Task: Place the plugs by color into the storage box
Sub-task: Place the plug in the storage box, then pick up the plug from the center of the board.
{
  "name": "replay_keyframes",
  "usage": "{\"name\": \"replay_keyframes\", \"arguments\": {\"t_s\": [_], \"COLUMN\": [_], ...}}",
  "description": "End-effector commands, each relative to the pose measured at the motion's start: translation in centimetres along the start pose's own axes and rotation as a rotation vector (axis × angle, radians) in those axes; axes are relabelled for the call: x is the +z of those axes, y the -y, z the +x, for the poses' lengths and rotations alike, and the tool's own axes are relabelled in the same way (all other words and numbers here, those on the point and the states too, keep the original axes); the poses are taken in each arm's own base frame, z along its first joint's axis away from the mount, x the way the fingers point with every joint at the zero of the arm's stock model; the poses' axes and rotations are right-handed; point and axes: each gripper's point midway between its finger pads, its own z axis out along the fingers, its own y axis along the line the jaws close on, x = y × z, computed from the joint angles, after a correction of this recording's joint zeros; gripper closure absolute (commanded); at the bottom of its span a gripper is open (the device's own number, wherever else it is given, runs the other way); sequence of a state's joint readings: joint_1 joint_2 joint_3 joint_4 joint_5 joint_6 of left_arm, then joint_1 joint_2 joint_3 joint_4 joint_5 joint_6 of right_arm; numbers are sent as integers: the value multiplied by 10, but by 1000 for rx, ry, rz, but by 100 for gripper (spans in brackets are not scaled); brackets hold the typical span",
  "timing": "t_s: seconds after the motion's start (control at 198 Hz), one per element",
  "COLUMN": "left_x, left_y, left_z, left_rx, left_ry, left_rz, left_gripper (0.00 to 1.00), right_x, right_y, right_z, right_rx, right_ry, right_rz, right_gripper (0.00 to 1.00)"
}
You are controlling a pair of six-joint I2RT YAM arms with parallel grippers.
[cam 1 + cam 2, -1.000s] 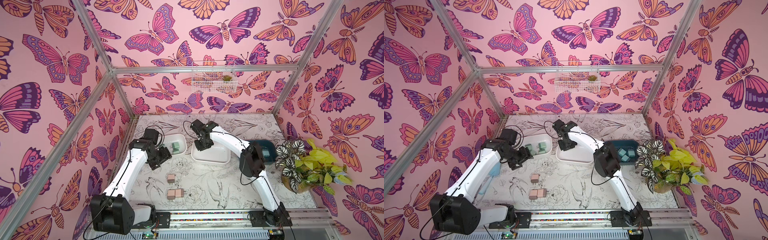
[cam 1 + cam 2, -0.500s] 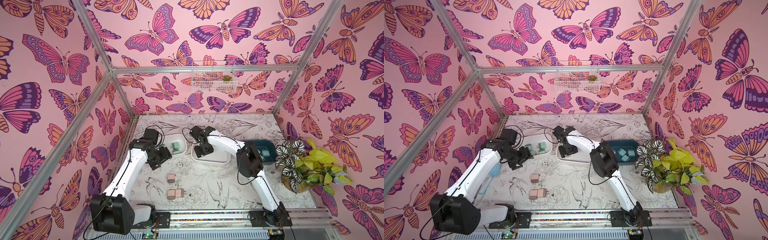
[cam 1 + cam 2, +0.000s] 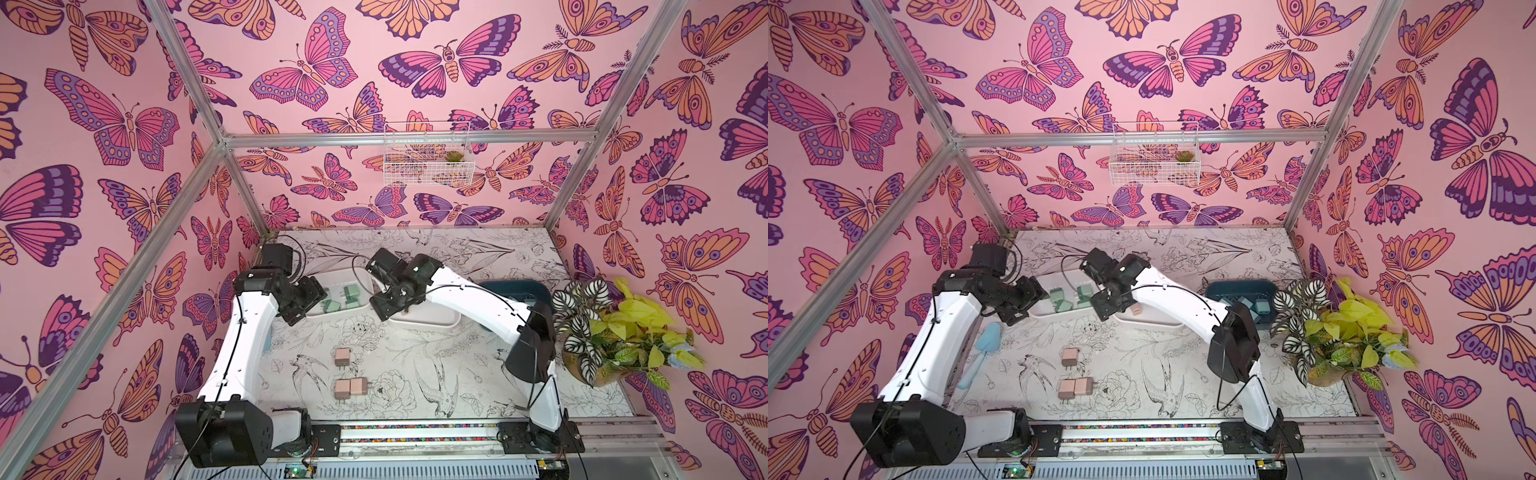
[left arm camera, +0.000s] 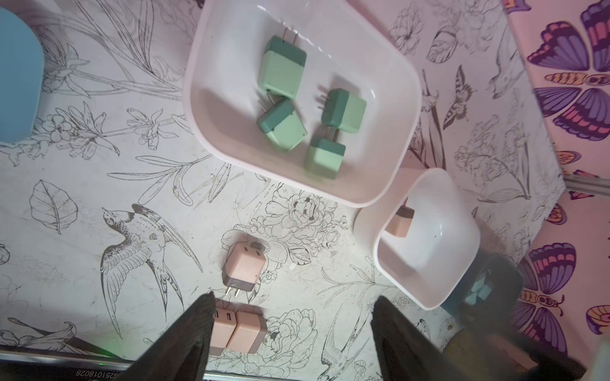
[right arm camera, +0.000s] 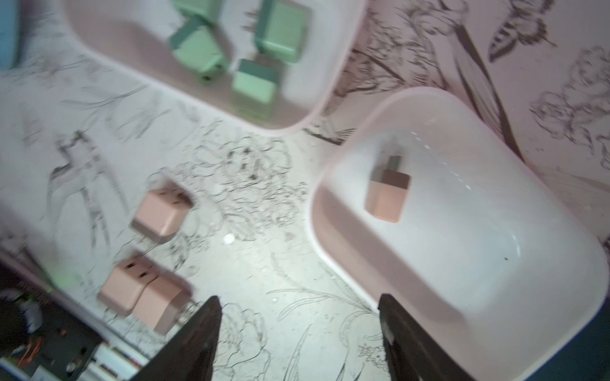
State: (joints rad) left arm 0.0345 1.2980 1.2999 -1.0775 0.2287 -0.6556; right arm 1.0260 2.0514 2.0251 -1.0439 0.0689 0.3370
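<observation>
1. The left gripper [image 4: 290,333] hangs by the near-left side of the left white tray [image 4: 211,99], its jaws wide apart with nothing between them.
2. Four green plugs [image 4: 282,71] lie in that tray. They are squarish, with pale mint bodies and a darker green cap carrying two metal prongs.
3. Three pink plugs [image 3: 342,356] lie loose on the table [image 3: 457,374], nearer than the trays. One lies alone and two touch side by side. The wrist views show their brownish caps and the dark slots on one face.
4. The right gripper [image 5: 300,336] hovers over the gap between the two white trays, its jaws spread wide and empty.
5. One pink plug [image 5: 388,194] lies at the left end of the middle white tray [image 5: 495,264].
6. On the far right, the dark blue bin [image 3: 511,286] shows only its rim in a top view, since the right arm covers its inside. Teal-blue plugs [image 3: 1260,306] show inside it in a top view.
</observation>
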Motion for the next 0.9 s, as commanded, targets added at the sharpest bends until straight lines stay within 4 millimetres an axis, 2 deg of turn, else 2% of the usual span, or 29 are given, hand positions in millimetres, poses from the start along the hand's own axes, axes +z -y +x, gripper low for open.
{"name": "replay_keyframes", "arguments": {"t_s": [0.0, 0.136, 0.247, 0.414, 0.429, 0.454, 0.711, 0.898], "left_x": [5, 7, 6, 2, -6, -7, -5, -6], "left_y": [-12, -25, -28, -29, -28, -28, -38, -38], "left_z": [5, 9, 10, 7, 8, 9, 27, 31], "left_rx": [-23, -97, -195, -233, -229, -234, -278, -275], "left_ry": [-39, -52, -75, -75, -50, -50, -70, -73], "left_rz": [-51, -59, -18, -1, 19, 24, 36, 42], "left_gripper": [23, 23, 23, 23, 23, 23, 23, 23], "right_x": [38, 60, 83, 108, 110, 113, 135, 153], "right_y": [-43, -83, -102, -112, -113, -114, -116, -112], "right_z": [38, 43, 42, 34, 33, 33, 20, 13], "right_rx": [-105, -173, -194, -170, -168, -165, -83, 16], "right_ry": [-129, -134, -145, -149, -144, -141, -88, -52], "right_rz": [-56, -121, -150, -162, -165, -165, -146, -98], "right_gripper": [24, 23, 23, 23, 23, 23, 23, 23]}}
